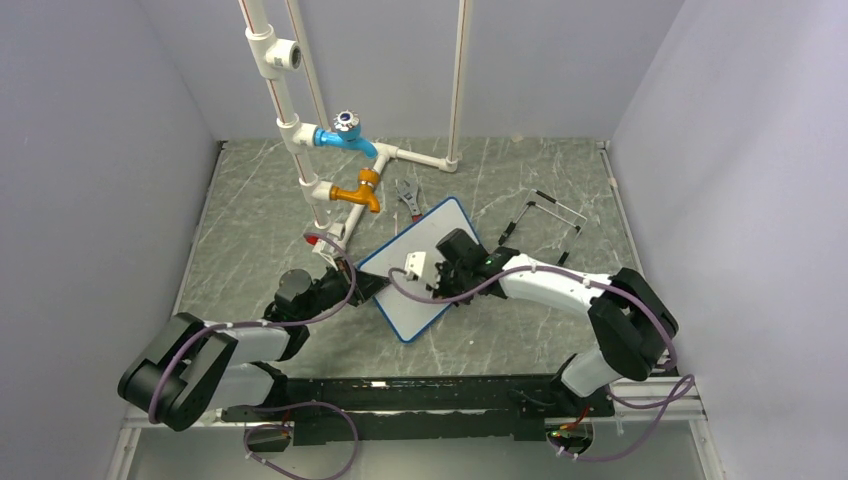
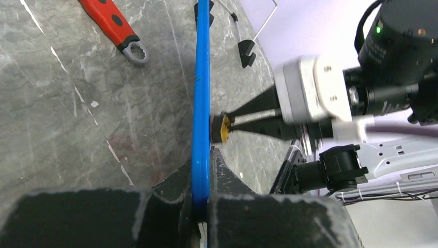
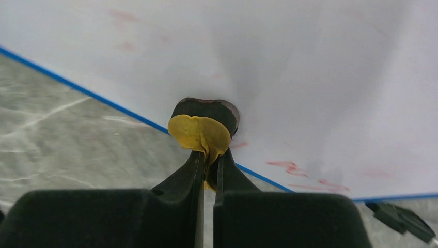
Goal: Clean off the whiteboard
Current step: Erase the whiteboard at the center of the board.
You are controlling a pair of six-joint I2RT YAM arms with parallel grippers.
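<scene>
The whiteboard, white with a thin blue frame, stands tilted on the stone table. My left gripper is shut on its left edge. In the left wrist view the blue frame runs edge-on between the closed fingers. My right gripper is shut on a small yellow-and-black eraser pad and presses it against the board face near the lower edge. Faint red smears remain just right of the pad. The pad also shows in the left wrist view, touching the board.
A white pipe frame with a blue tap and an orange tap stands behind the board. A red-handled wrench lies behind the board. A black wire stand lies to its right.
</scene>
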